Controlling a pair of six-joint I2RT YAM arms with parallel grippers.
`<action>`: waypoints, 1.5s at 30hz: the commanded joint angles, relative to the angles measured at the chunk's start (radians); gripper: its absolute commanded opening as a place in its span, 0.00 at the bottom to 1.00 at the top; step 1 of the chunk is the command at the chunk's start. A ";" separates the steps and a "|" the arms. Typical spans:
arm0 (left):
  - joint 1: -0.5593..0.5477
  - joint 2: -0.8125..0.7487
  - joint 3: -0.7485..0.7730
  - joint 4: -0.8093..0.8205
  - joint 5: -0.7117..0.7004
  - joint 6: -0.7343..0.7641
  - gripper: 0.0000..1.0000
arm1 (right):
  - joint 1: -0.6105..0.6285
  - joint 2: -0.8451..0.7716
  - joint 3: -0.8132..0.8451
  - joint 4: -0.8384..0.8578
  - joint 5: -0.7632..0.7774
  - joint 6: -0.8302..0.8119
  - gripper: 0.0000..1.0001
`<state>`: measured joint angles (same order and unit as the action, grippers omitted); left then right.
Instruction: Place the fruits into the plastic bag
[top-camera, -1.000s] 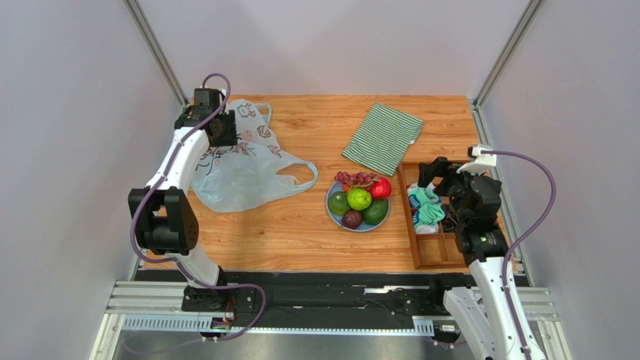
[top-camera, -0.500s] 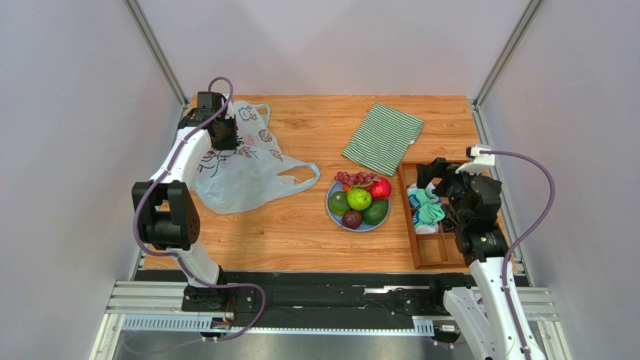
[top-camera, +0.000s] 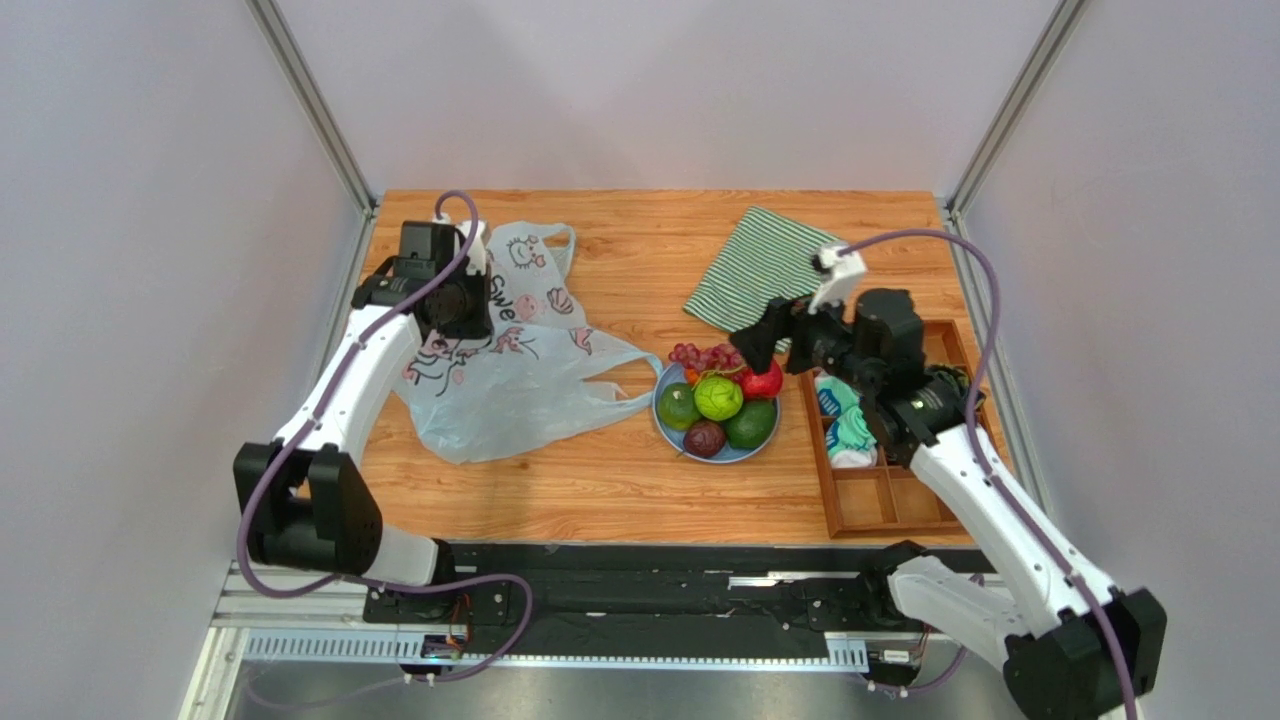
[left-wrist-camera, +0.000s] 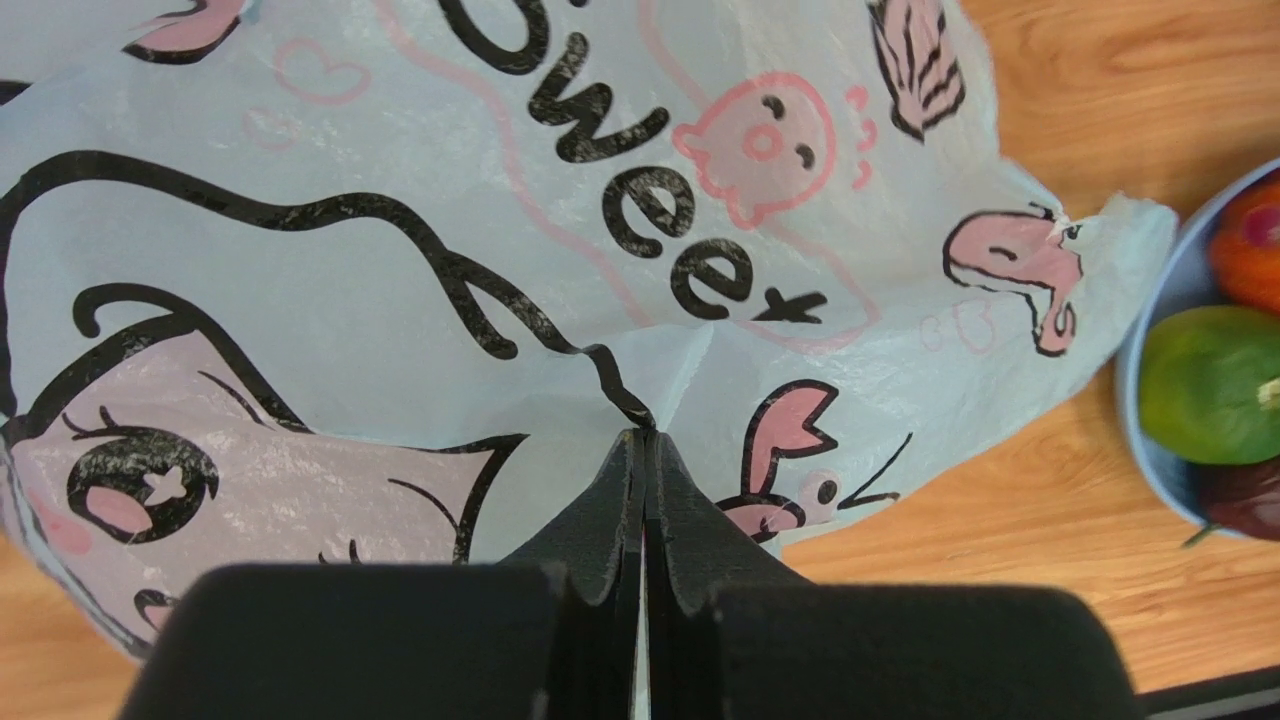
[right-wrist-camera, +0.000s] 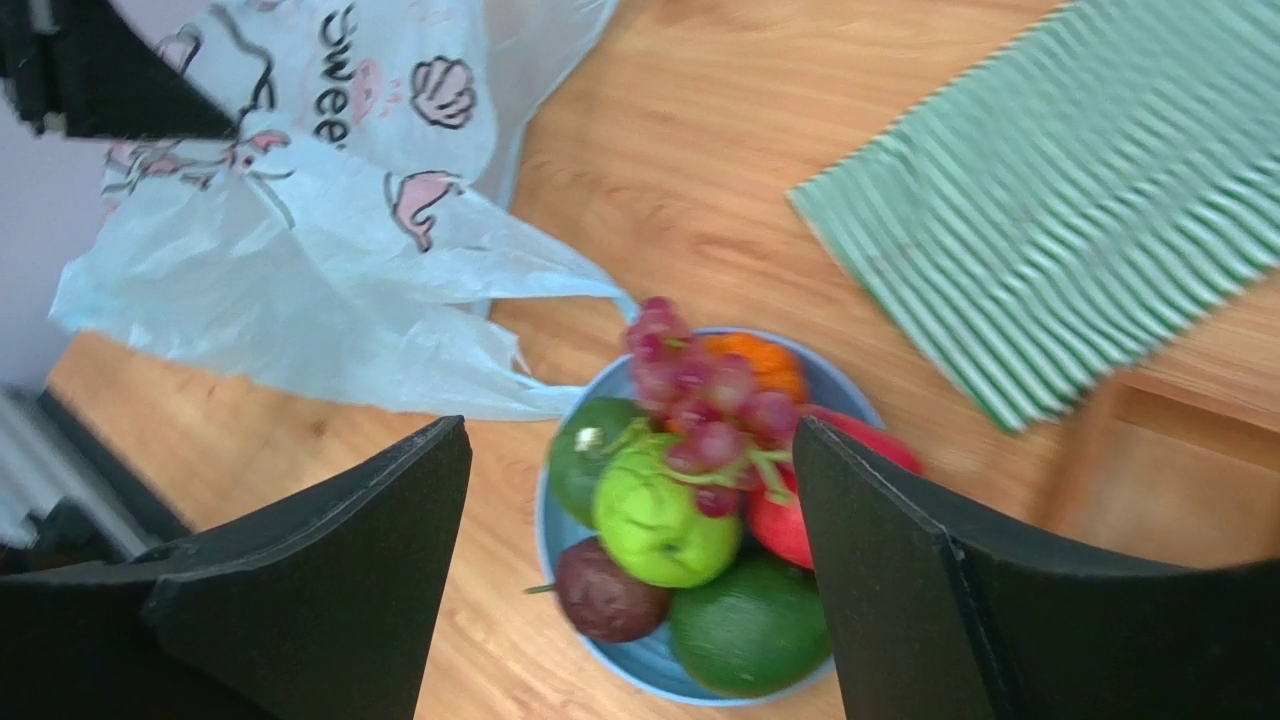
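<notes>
Swinging over from tray (top-camera: 879, 503), your right hand (top-camera: 769, 342) hung wide open, empty, above fruits (top-camera: 718, 398) on plate (top-camera: 658, 408). Meanwhile left hand (left-wrist-camera: 643, 450), pinched shut on plastic bag (left-wrist-camera: 451, 270), dragged it closer across tabletop (top-camera: 631, 480). Reaching for bag looked next.

**Bright, even light; right wrist view smeared**

Top view: diffuse overhead light, sharp. Shadows on the desk (top-camera: 601, 480) faint, soft-edged. Slight sheen on the plastic bag (top-camera: 496, 383).
Left wrist view: bag print crisp. Left gripper (left-wrist-camera: 646, 450) black, detail lost.
Right wrist view: motion blur, worst on the striped cloth (right-wrist-camera: 1052, 195) by the desk's far edge. Right gripper (right-wrist-camera: 631, 435) underexposed.
</notes>
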<state>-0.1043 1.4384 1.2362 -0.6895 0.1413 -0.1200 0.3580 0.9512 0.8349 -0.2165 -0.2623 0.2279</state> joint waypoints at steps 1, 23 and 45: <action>0.008 -0.148 -0.076 -0.048 -0.136 0.043 0.00 | 0.153 0.125 0.111 -0.003 0.032 -0.050 0.83; 0.008 -0.434 -0.228 0.004 -0.151 0.056 0.00 | 0.377 0.963 0.598 0.316 -0.360 0.221 0.84; 0.008 -0.432 -0.193 0.030 -0.017 0.028 0.38 | 0.395 1.210 0.740 0.434 -0.474 0.303 0.29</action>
<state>-0.0986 1.0199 1.0084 -0.7029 0.0494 -0.0792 0.7437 2.1609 1.5345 0.1066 -0.6464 0.4919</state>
